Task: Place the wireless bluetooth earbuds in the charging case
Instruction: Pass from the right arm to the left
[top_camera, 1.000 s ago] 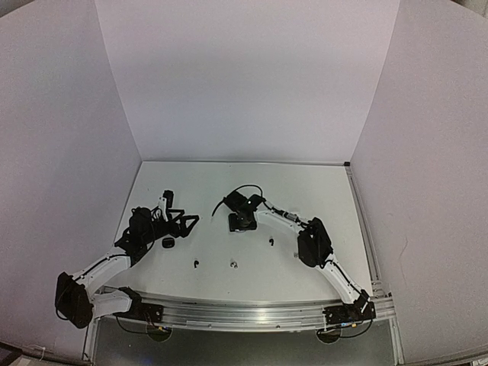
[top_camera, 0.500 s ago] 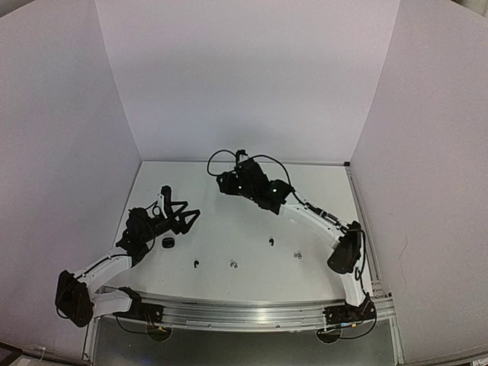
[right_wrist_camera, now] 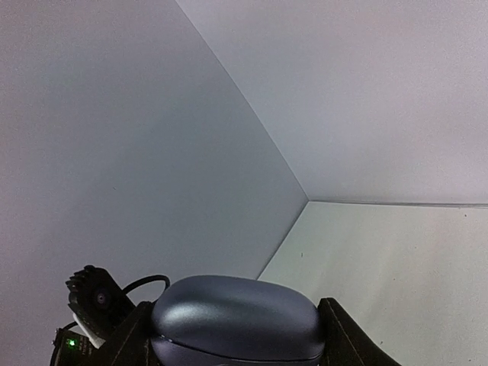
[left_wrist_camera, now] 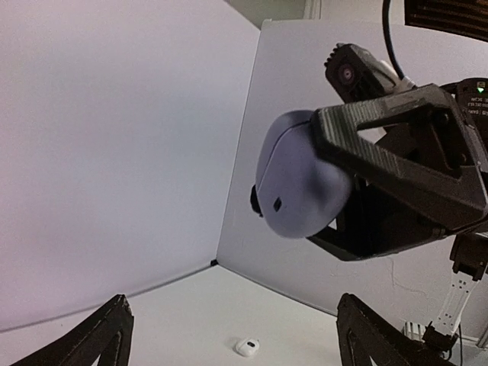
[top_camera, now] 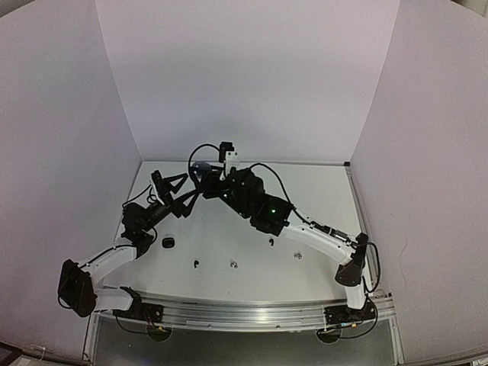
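Right gripper [top_camera: 202, 174] clamped a grey-blue charging case [left_wrist_camera: 297, 179] in the air above the far side of the table [top_camera: 320, 191], left of centre. The pebble's long axis ran from one finger to the other (its smooth domed face toward the right wrist camera). Left gripper [top_camera: 192, 185], jaws wide apart and holding nothing, faced it from just beside. Loose on the table nearer the bases lay a black earbud [top_camera: 196, 264], a white earbud [top_camera: 233, 264], a second black earbud [top_camera: 270, 242] and a greyish earbud [top_camera: 297, 255], all too small to show which way they pointed.
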{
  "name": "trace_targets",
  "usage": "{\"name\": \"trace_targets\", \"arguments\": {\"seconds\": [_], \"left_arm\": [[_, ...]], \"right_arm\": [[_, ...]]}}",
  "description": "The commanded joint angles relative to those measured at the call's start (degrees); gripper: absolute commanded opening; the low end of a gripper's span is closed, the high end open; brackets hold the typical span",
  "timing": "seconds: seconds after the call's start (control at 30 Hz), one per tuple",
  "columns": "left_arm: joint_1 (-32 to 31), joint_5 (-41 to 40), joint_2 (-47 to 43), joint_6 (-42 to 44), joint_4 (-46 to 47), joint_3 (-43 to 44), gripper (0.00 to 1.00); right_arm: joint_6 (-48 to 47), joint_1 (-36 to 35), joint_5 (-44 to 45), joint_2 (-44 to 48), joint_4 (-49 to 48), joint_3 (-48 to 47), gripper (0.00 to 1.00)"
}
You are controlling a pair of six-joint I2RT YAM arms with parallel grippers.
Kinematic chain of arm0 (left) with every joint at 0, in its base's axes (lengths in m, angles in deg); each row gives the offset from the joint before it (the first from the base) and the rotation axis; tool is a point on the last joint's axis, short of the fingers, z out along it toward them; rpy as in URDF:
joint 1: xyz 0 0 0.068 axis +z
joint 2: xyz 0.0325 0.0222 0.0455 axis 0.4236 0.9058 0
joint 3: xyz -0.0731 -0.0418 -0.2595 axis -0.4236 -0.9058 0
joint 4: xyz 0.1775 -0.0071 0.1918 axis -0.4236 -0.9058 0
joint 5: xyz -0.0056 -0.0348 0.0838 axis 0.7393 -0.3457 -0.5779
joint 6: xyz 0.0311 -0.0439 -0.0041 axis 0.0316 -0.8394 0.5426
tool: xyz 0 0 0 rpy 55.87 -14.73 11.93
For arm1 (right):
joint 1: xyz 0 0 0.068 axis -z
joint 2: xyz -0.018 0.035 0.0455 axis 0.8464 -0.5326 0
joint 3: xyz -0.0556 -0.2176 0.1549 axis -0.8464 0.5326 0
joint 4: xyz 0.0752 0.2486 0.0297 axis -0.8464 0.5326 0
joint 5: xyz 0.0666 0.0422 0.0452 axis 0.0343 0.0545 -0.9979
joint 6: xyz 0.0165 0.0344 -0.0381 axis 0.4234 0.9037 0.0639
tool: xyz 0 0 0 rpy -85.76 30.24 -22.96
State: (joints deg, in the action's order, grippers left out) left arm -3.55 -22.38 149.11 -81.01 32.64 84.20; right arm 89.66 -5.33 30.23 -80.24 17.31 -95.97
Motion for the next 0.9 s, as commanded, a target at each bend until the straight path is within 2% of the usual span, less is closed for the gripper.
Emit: {"name": "trace_targets", "arguments": {"seconds": [0.0, 0.27, 0.57, 0.87], "left_arm": [[-0.65, -0.41, 0.4, 4.07, 9.95, 2.74, 0.91], [-1.01, -0.95, 1.73, 5.58, 14.01, 4.7, 0.81], [-1.1, 1.95, 2.18, 6.35, 14.02, 5.54, 0.59], [-1.1, 0.4, 2.21, 6.63, 13.87, 5.95, 0.54]], "right_arm": [[-2.07, -0.9, 2.06, -0.95, -8.19, -0.75, 0.32], [-1.91, -1.85, 1.3, -2.58, -8.97, -2.03, 0.31], [-0.48, -2.2, 0.01, -3.48, -8.96, -1.66, 0.31], [1.69, -2.27, -0.48, -4.37, -8.99, -0.46, 0.31]]}}
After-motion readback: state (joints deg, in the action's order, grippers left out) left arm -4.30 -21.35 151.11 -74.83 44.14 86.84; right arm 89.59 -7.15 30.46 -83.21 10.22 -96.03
